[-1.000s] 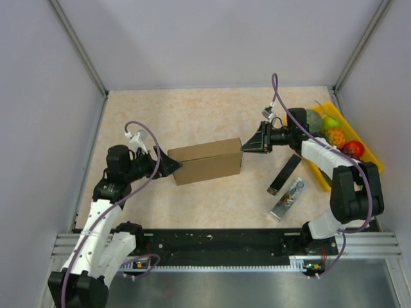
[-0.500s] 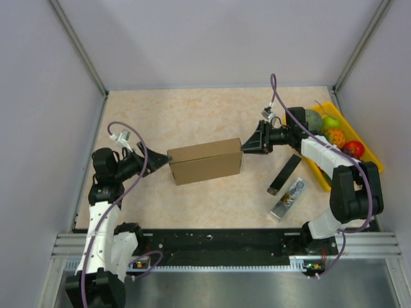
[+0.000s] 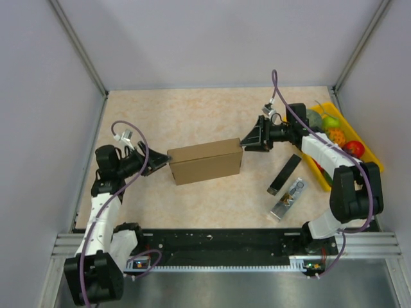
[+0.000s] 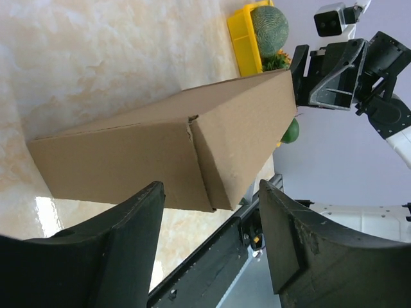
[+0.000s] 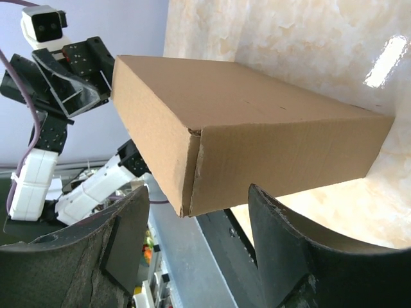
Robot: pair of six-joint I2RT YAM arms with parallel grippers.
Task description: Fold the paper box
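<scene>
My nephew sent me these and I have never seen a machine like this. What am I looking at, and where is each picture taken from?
These are two small robot arms bolted at the near edge of a table. The wide picture looks down from above and behind them. The other two come from a camera on each wrist, so the dark shapes at the bottom are that arm's own fingers. In the middle lies a brown paper box, folded into a closed shape. The left pincer faces one end, the right pincer the other; both are open and neither holds it. On the right stands a yellow tray of fruit, with a flat black bar and a silvery object beside it.
</scene>
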